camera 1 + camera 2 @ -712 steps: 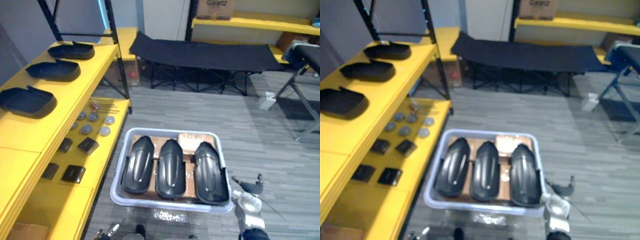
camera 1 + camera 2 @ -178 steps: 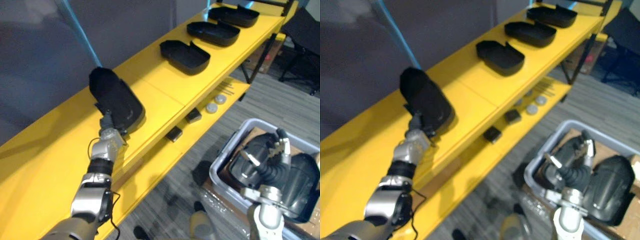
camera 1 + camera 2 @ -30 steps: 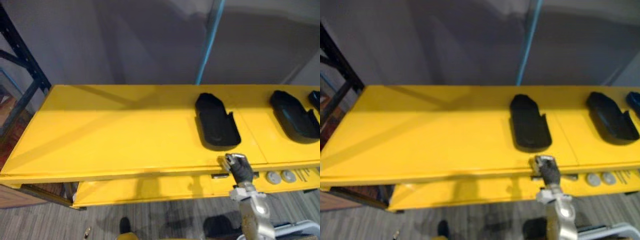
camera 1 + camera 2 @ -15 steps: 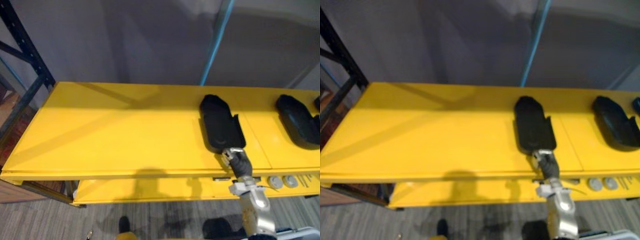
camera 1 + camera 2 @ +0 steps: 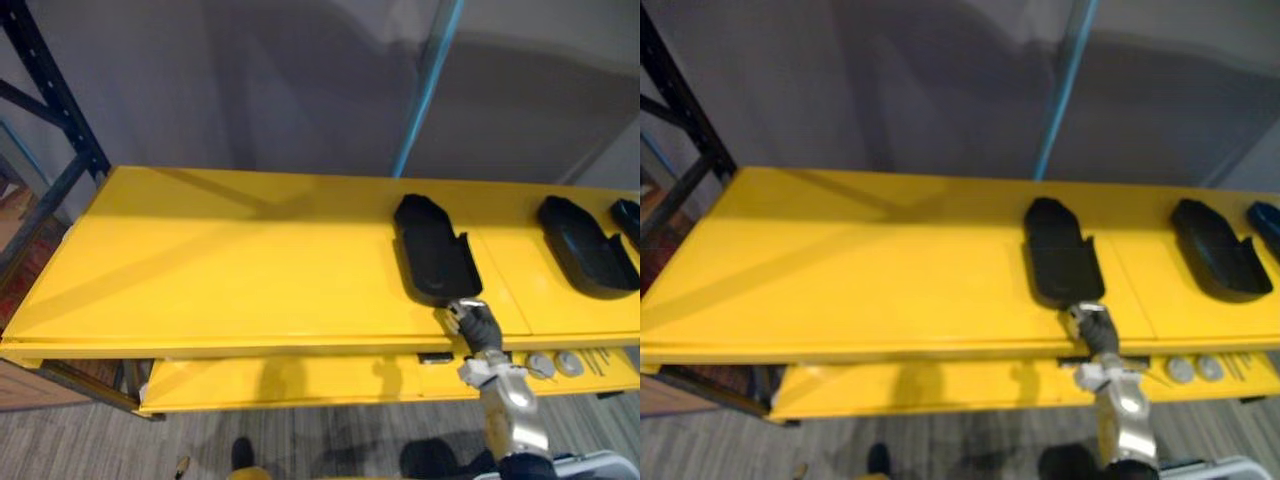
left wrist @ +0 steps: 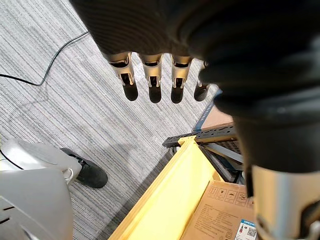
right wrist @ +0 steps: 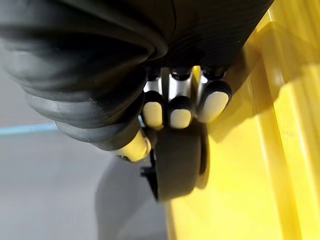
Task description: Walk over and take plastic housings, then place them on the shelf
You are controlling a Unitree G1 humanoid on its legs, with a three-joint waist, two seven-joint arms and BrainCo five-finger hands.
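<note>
A black plastic housing [image 5: 433, 258] lies lengthwise on the yellow top shelf [image 5: 230, 270], open side up. My right hand [image 5: 478, 325] comes up from the lower right. Its fingers are curled into a fist that sits at the housing's near end, at the shelf's front edge. In the right wrist view the curled fingers [image 7: 181, 114] rest against the dark housing [image 7: 177, 167], with nothing enclosed in them. My left hand [image 6: 152, 75] hangs with straight fingers over the grey floor beside the shelf's end.
Two more black housings [image 5: 585, 245] [image 5: 630, 218] lie further right on the same shelf. The lower shelf carries round grey discs [image 5: 555, 365] and small dark parts. A black upright post [image 5: 50, 95] stands at the left end and a wall runs behind. A cardboard box [image 6: 220, 215] sits low.
My right hand has risen from beside the tray of black housings to the housing's near end. The view has shifted.
</note>
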